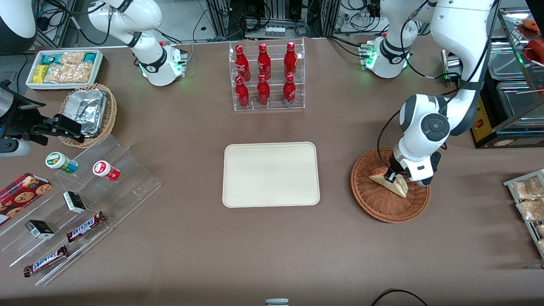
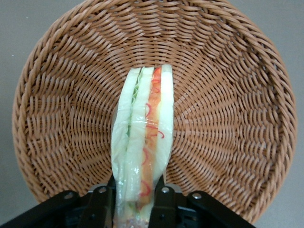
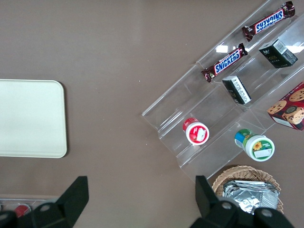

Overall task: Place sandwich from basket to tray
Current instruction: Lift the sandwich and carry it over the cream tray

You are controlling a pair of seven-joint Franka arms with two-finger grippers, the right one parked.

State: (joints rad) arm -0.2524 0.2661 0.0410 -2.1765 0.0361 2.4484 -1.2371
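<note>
The hand (image 1: 392,173) is above the basket (image 1: 374,203), its two fingers (image 2: 164,205) closed against the flat bread faces of the sandwich (image 2: 142,147) at one end of the wedge. The sandwich stands on edge in the basket, its striped filling edge facing up toward the wrist, and its long axis runs straight out from between the fingers across the wicker floor toward the basket's rim. The tray (image 1: 271,174) lies flat on the tabletop (image 1: 272,246), well apart from the hand toward the parked arm's end.
</note>
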